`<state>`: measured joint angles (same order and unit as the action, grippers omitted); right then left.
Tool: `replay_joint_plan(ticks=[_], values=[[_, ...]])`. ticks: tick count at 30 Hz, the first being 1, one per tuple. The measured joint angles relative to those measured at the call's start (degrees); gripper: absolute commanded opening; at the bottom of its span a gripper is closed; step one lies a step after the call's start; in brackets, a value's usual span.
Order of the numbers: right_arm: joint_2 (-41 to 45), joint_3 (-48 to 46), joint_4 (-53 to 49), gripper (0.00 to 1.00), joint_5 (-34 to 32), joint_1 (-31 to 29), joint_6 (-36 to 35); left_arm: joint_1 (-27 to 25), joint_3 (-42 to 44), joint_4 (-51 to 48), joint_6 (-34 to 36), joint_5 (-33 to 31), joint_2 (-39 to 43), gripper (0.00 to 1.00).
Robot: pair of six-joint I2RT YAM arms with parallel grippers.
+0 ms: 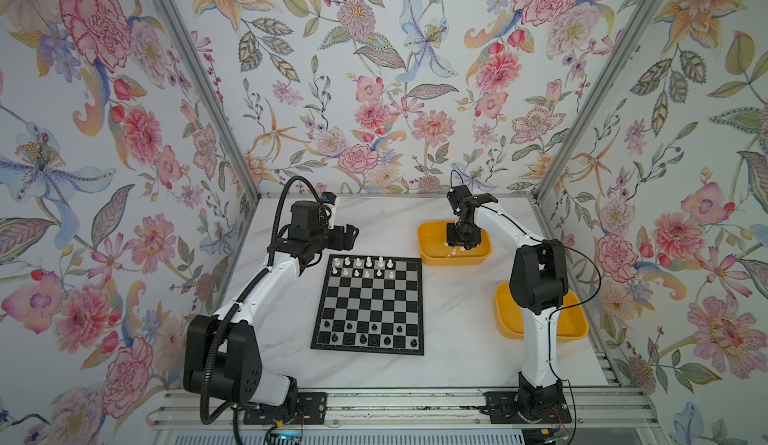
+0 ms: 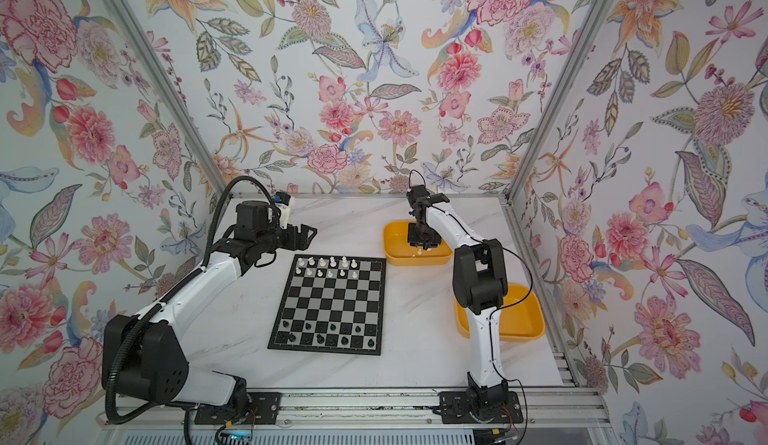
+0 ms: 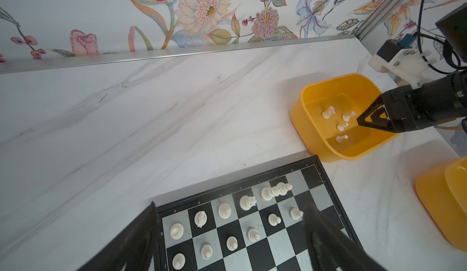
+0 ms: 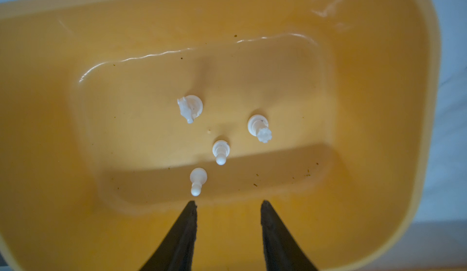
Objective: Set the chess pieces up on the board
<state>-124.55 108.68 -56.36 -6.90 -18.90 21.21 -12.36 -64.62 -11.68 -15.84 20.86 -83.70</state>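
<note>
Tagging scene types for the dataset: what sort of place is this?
Likely a lab robot test cell, not a home: silver aluminium frame posts lined with floral wallpaper, two white-and-black robot arms bolted to a slotted metal base rail, and a white marble-look tabletop.

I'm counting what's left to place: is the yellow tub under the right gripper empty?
Not empty. The yellow tub holds four white chess pieces; the open right gripper holds none.
</note>
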Motion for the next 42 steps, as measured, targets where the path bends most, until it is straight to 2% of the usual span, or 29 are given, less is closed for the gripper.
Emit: replay_joint_plan(ticks=[17, 29, 42], values=[[-3.21, -0.17, 0.02, 0.43, 0.42, -1.29, -0.46, 0.96, -0.09, 0.04, 0.20, 1.46, -0.24, 0.89], [-3.15, -5.66, 0.07, 0.42, 0.37, -2.10, -0.44, 1.90, 0.22, 0.44, 0.20, 1.70, -0.20, 0.89], [2.78, -13.25, 1.38, 0.42, 0.17, -3.74, -0.15, 1.97, 1.73, 1.27, 0.15, 2.99, 1.16, 0.89]])
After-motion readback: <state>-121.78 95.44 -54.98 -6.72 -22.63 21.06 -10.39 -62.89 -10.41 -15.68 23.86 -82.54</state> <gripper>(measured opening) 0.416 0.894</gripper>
